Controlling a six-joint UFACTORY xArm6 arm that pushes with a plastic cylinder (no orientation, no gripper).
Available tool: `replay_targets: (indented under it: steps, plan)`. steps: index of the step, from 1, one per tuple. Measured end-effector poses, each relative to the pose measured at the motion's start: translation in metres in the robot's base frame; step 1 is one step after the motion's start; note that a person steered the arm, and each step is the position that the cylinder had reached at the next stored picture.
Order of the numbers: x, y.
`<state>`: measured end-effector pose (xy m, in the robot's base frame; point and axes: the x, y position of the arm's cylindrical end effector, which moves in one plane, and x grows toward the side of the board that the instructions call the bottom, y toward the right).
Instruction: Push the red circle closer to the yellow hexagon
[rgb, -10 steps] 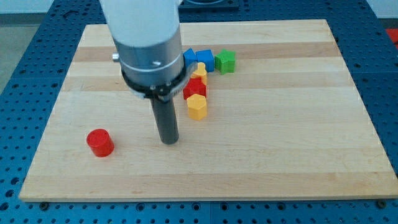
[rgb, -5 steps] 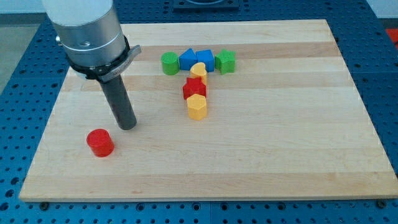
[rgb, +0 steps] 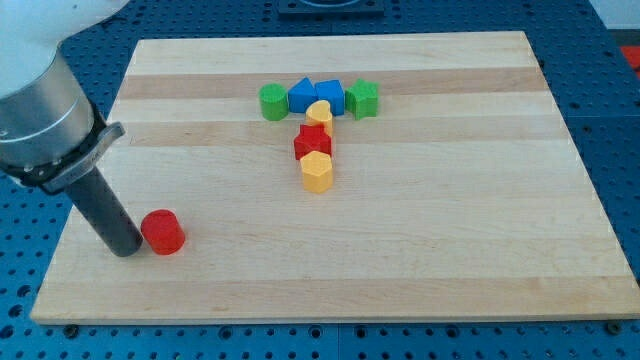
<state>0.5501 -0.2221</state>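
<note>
The red circle (rgb: 162, 232), a short red cylinder, sits near the board's lower left. My tip (rgb: 125, 249) rests on the board just to the view's left of it, touching or nearly touching its side. The yellow hexagon (rgb: 317, 172) lies near the board's middle, well to the right of and above the red circle. It is the lowest block of a short column, under a red block (rgb: 312, 143) and a yellow block (rgb: 320, 113).
A row at the top of the column holds a green circle (rgb: 272, 102), two blue blocks (rgb: 303, 96) (rgb: 330, 95) and a green block (rgb: 363, 99). The wooden board (rgb: 450, 200) lies on a blue perforated table; its left edge is close behind my tip.
My tip has moved from the middle of the board down and to the left, passing behind the red circle, and now stands at its left side. No blocks have moved.
</note>
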Motion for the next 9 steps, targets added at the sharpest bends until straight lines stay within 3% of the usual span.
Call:
replay_targets:
  steps: [1, 2, 4, 6, 7, 9]
  plan:
    - [-0.002, 0.025]
    - [-0.002, 0.089]
    - [-0.009, 0.118]
    - [-0.007, 0.076]
    - [-0.049, 0.083]
    - [-0.046, 0.109]
